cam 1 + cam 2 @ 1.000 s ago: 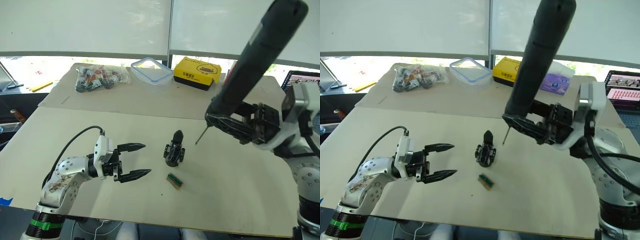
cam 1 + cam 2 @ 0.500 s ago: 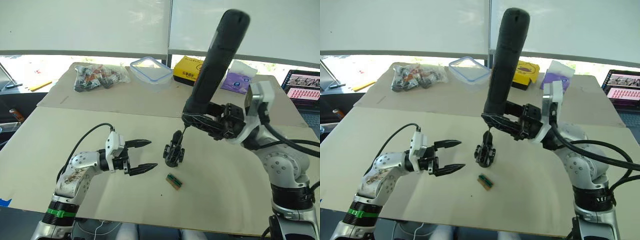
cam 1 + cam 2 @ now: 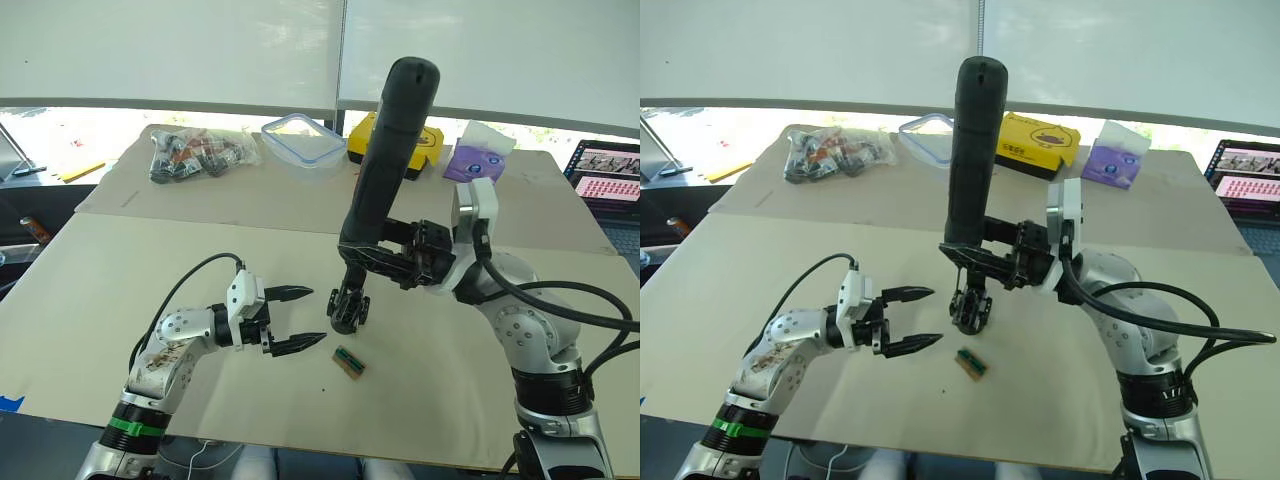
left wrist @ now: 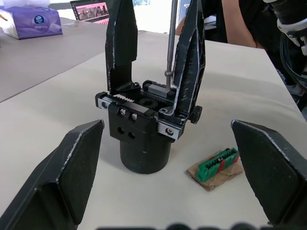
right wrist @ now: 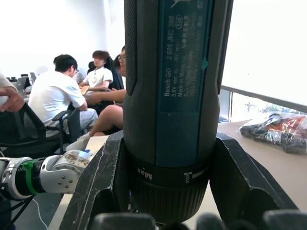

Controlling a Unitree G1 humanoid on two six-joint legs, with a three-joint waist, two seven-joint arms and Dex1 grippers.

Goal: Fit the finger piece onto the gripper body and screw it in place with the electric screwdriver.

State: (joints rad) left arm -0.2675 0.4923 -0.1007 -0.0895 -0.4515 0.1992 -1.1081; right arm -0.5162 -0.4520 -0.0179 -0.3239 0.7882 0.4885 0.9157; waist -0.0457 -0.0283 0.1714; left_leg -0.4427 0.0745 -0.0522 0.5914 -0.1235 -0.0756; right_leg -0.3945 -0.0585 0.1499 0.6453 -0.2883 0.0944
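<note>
The gripper body (image 3: 348, 305) stands upright mid-table on its round base (image 4: 144, 153). Two black pointed fingers rise from its top, and I cannot tell which is the finger piece. My right gripper (image 3: 378, 262) is shut on the electric screwdriver (image 3: 388, 160), which it holds nearly upright over the body. The thin bit (image 4: 171, 43) comes down between the two fingers, and its tip touches the mechanism at the foot of one finger (image 4: 189, 52). My left gripper (image 3: 315, 316) is open just left of the body, its fingers (image 4: 79, 167) apart from it.
A small green-and-brown block (image 3: 348, 362) lies on the table just in front of the body. At the back are a bag of parts (image 3: 195, 155), a clear container (image 3: 303, 140), a yellow box (image 3: 1035, 140) and a purple tissue pack (image 3: 478, 160). People sit beyond the table (image 5: 62, 100).
My right arm has swung the screwdriver left and down, bringing the bit onto the gripper body. My left gripper, still open, has moved right, closer to the body.
</note>
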